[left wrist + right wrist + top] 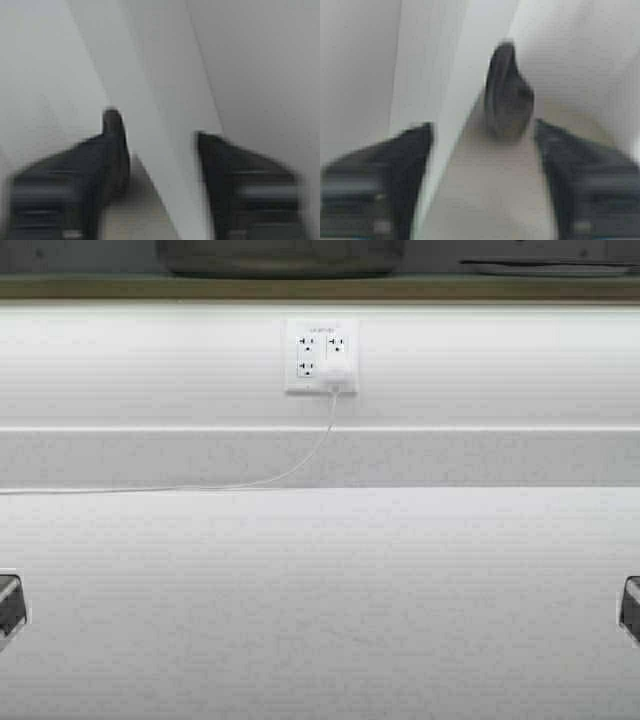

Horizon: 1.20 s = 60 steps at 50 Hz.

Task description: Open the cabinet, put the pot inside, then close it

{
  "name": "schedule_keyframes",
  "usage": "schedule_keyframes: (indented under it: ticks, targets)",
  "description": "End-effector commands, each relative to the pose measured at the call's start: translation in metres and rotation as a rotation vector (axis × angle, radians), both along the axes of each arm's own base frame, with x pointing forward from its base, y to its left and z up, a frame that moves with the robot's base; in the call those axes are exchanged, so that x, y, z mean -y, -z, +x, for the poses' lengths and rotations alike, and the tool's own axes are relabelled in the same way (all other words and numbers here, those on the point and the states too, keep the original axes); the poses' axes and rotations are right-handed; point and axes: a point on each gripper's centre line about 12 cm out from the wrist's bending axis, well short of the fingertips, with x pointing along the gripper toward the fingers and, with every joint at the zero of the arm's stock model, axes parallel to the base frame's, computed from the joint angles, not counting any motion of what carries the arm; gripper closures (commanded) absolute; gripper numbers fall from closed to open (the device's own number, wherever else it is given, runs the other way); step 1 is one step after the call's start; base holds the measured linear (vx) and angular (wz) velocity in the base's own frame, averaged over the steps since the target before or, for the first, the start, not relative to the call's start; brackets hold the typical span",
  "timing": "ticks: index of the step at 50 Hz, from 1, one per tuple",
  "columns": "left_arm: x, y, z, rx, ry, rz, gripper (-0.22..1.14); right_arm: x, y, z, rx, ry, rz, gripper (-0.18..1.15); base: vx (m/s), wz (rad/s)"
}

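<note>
both arms raised at the cabinet, left gripper [160, 150] and right gripper [482, 150] spread and empty; pot [280, 257] already inside cabinet [320, 287] above; next, push doors closed evenly.

An outlet plate [321, 356] is set on the wall [150, 360] at twelve o'clock, behind the countertop [320, 610]. A cable [250, 480] is led from it toward nine o'clock. A shelf edge [320, 287] is seen above.
</note>
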Motion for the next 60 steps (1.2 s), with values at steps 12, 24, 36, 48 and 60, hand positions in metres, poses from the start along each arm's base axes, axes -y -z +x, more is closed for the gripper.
schedule_keyframes:
  ticks: [12, 24, 36, 48, 60]
  targets:
    - [0.019, 0.026, -0.054, -0.192, 0.169, 0.345, 0.80, -0.035, 0.022, -0.054, 0.088, -0.172, -0.421, 0.86, -0.05, -0.04]
    - [0.017, 0.016, -0.081, -0.265, 0.197, 0.657, 0.88, -0.039, 0.030, -0.066, 0.059, -0.202, -0.799, 0.90, -0.12, -0.08]
    - [0.015, 0.028, -0.093, -0.344, 0.237, 0.929, 0.88, -0.034, 0.027, -0.070, 0.029, -0.226, -0.993, 0.90, -0.21, -0.11]
    - [0.010, 0.041, -0.078, -0.405, 0.211, 1.059, 0.88, -0.033, 0.018, -0.067, 0.013, -0.225, -1.011, 0.90, -0.29, -0.05]
    - [0.011, 0.048, -0.074, -0.419, 0.218, 1.118, 0.88, -0.013, 0.012, -0.053, -0.051, -0.171, -1.051, 0.90, -0.28, 0.00]
